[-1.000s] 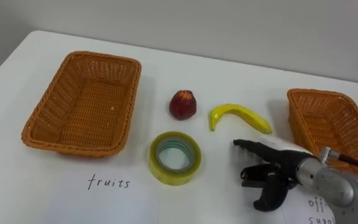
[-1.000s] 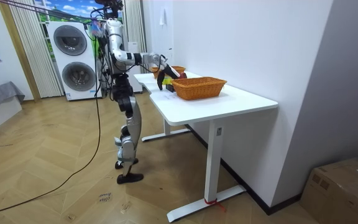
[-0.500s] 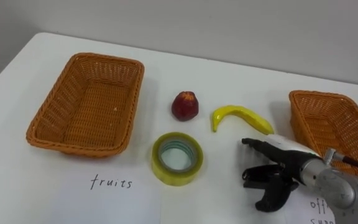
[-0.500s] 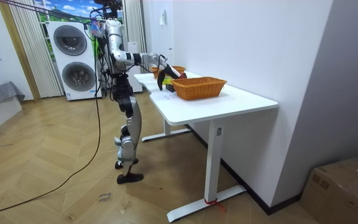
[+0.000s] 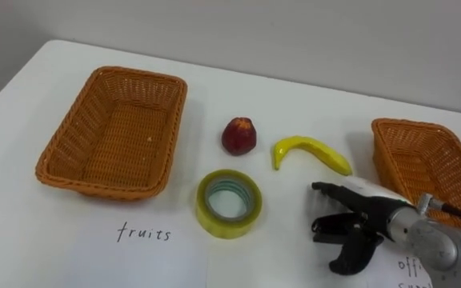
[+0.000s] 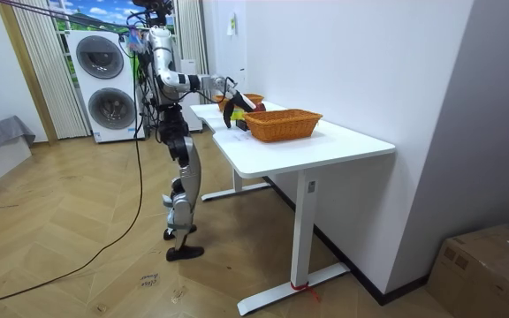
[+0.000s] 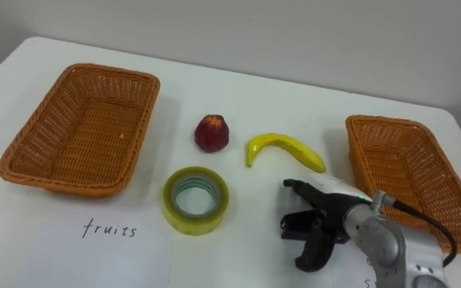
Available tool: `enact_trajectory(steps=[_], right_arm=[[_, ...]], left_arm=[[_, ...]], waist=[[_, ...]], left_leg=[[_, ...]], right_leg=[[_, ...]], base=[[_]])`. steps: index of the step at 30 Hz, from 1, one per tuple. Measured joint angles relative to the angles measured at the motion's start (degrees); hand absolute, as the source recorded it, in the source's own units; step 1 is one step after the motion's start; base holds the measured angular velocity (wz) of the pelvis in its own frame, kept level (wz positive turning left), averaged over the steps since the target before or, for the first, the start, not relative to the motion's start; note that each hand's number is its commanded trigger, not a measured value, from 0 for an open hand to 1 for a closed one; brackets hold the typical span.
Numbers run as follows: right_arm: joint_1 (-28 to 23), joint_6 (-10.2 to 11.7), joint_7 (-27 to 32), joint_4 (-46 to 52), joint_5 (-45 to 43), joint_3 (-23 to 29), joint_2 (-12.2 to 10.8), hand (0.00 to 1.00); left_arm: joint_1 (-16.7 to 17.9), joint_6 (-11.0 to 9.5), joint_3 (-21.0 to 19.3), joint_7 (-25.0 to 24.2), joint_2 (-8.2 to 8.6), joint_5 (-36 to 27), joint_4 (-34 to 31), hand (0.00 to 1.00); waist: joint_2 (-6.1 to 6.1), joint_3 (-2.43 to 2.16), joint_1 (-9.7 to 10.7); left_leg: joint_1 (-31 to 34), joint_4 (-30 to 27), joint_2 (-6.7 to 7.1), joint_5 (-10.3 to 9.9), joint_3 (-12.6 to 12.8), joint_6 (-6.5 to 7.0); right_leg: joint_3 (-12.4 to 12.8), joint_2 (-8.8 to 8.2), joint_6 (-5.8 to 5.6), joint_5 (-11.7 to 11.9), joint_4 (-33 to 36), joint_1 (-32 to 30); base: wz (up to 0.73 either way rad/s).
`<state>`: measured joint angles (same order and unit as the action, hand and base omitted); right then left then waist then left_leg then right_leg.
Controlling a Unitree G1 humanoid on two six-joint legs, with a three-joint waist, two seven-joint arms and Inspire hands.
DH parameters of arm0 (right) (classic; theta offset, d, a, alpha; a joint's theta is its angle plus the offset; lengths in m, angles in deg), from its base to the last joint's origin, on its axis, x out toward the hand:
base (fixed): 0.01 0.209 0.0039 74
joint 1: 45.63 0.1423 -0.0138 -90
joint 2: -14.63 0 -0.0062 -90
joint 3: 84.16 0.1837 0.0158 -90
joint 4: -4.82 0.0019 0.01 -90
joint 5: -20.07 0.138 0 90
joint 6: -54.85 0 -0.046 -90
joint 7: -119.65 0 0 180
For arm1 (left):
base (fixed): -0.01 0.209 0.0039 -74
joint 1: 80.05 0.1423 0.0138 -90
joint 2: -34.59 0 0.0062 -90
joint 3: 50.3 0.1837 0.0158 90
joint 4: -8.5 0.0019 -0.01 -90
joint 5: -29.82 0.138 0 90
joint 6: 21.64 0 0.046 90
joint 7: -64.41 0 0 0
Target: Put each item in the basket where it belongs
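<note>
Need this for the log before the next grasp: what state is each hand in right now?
Right hand: open, holding nothing, near the banana.
Left hand: cannot be told.

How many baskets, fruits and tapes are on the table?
Baskets: 2
Fruits, a red fruit and a banana: 2
Tape: 1
Total: 5

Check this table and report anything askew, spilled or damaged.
Nothing is spilled, tipped or damaged. The red fruit, banana and tape roll simply lie unsorted on the table between the left basket and right basket. The open right hand holds nothing.
</note>
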<state>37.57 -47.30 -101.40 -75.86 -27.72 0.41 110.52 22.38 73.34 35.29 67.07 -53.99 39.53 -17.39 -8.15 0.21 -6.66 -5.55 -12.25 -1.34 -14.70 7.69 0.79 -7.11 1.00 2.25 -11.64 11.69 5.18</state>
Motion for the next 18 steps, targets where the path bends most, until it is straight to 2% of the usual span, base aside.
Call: enact_trajectory(steps=[13, 18], right_arm=[[1.01, -0.41, -0.34, -2.19, 0.31, -0.15, -0.04, 0.0], [0.95, -0.93, -0.3, -3.41, 0.47, -0.4, -0.18, 0.0]], left_arm=[[-0.5, 0.07, 0.02, 0.04, -0.52, -0.03, 0.05, 0.0], [-0.88, 1.1, 0.05, 0.16, -0.35, 0.02, -0.05, 0.0]], waist=[[-0.38, -0.02, -0.07], [-0.58, -0.17, -0.37]], left_leg=[[-0.01, 0.45, -0.09, 0.01, -0.07, 0.0], [0.02, 0.37, -0.17, 0.02, -0.13, 0.07]], right_leg=[[0.05, -0.04, -0.1, 0.07, -0.06, -0.19], [-1.1, -0.44, -0.32, 0.36, -0.07, -0.18]], base=[[0.0], [0.0]])
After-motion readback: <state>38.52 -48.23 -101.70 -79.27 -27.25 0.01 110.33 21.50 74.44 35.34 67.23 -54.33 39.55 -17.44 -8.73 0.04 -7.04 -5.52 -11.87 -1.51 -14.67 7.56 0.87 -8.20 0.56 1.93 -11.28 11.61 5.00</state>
